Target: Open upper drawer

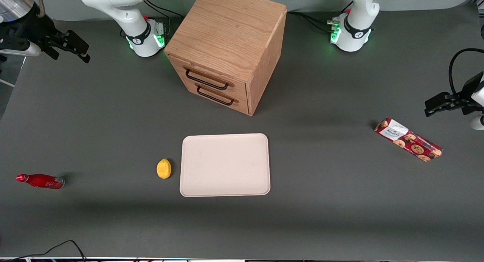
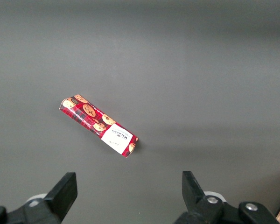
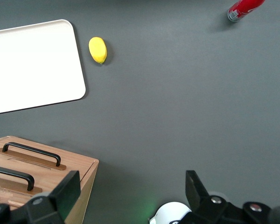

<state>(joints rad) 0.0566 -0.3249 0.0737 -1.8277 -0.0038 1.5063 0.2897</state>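
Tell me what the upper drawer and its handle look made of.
Upper drawer: light oak-like wood, matte, with visible grain like the cabinet. Handle: thin black bar, probably metal wire. The claw hangs open, high toward the working arm's end.

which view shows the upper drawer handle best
The front view: the upper drawer faces that camera, shut, with its whole black handle visible above the lower one. The right wrist view catches both handles only at an angle. The left wrist view shows none. The gripper is open, above the table's working-arm end.

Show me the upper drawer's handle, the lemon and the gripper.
upper drawer handle (image 1: 206, 79), front view, middle of black bar
lemon (image 1: 163, 168), front view, its middle
gripper (image 1: 70, 46), front view, between its open fingers
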